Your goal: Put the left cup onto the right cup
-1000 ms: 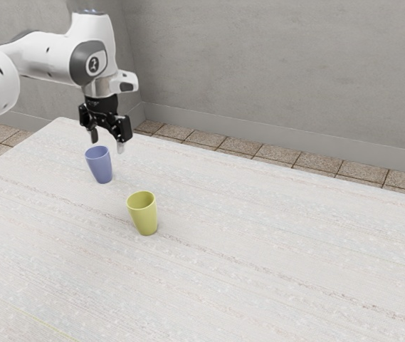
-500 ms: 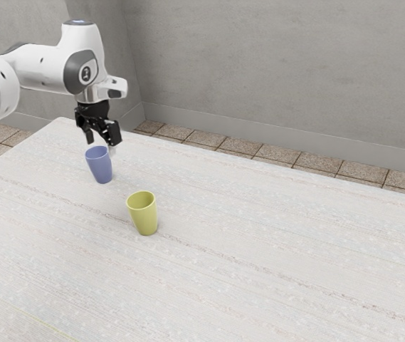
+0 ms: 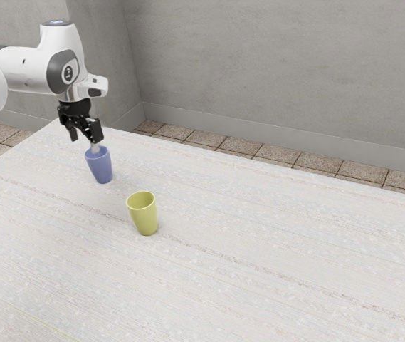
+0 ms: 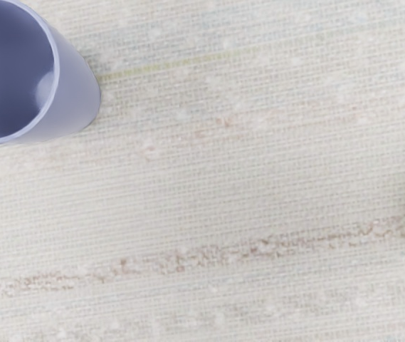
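hand (image 3: 96,147) moved over blue cup (image 3: 100,168), whose hollow the wrist view shows.

arm (image 3: 18,68) bent, in from the exterior view's left | wrist (image 3: 75,91) pointing down (tilted) | fingers (image 3: 96,149) apart

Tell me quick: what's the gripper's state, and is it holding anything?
Gripper: open. It hangs at the rim of the blue cup, which stands upright on the table.
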Tool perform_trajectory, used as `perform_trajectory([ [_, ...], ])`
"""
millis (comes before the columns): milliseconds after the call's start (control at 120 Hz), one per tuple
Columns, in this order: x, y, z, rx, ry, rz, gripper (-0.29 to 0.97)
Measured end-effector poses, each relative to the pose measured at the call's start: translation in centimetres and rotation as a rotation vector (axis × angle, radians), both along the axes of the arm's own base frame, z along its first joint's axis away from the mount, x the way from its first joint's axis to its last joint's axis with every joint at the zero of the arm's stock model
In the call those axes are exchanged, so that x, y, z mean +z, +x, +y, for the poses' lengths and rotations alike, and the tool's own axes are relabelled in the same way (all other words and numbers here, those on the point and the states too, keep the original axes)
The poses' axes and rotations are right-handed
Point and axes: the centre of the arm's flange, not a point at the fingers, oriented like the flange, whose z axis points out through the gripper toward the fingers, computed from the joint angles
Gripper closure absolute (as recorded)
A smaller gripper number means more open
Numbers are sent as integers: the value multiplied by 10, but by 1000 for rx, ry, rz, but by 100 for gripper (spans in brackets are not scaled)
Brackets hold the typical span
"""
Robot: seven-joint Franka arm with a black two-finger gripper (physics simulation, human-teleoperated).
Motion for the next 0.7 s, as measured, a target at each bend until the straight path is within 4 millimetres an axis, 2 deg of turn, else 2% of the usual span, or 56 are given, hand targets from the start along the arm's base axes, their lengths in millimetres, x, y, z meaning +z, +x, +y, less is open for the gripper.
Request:
perform_trajectory([
  [392,-4,27,12,-50,24,-19,0],
  [700,-13,40,34,-52,7,-8,0],
])
